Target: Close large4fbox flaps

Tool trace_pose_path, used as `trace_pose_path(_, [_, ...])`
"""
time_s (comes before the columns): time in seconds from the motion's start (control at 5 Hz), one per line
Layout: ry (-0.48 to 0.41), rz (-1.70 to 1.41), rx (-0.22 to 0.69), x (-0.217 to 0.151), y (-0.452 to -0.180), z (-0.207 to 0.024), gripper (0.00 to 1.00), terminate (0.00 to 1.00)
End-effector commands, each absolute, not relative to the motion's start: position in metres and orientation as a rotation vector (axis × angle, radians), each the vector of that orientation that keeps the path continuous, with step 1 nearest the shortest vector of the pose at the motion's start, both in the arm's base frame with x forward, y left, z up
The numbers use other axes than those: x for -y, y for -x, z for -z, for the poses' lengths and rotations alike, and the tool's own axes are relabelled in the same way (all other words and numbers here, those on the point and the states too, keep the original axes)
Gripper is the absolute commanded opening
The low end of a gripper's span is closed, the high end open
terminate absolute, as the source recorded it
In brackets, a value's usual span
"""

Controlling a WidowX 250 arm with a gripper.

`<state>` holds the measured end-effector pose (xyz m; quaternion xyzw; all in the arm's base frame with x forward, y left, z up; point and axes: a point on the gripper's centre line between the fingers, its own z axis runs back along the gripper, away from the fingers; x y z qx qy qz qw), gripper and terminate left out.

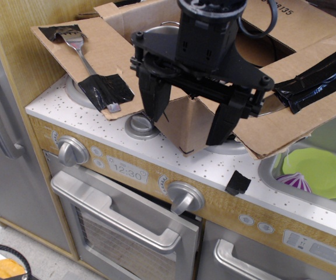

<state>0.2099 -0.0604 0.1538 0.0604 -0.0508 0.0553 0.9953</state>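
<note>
Oven door (127, 227) and knobs sat closest to the lens, and up on the bench (214, 169) behind them was the box (185, 125), brown corrugated cardboard with its flaps splayed out flat, fork (83, 49) taped on the left flap (98, 64). Claw (188, 119) hung spread wide and empty over the front corner, fingers either side of it. Looked to me like closing hadn't really started, so next it'd need to get under a flap and fold it inward.

flaps (107, 49): matt brown cardboard | fork (80, 49): shiny metal | tape (107, 88): glossy black
</note>
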Motion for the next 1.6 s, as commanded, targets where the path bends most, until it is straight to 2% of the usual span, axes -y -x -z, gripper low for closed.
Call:
trace_pose_path(0.0, [-0.121,-0.111,0.102,0.06,-0.21,-0.154,1.0,0.0])
trace_pose_path(0.4, [-0.082,-0.151,0.109,0.067,-0.202,-0.115,1.0,0.0])
trace_pose_path(0.6, [-0.117,-0.148,0.185,0.062,-0.203,-0.093,1.0,0.0])
trace_pose_path(0.8, [-0.181,-0.107,0.303,0.044,-0.209,-0.066,1.0,0.0])
trace_pose_path(1.0, [-0.258,-0.076,0.391,0.026,-0.217,-0.06,1.0,0.0])
trace_pose_path(1.2, [-0.284,-0.047,0.392,0.008,-0.23,-0.063,1.0,0.0])
trace_pose_path(1.4, [-0.354,-0.015,0.374,-0.001,-0.237,-0.087,1.0,0.0])
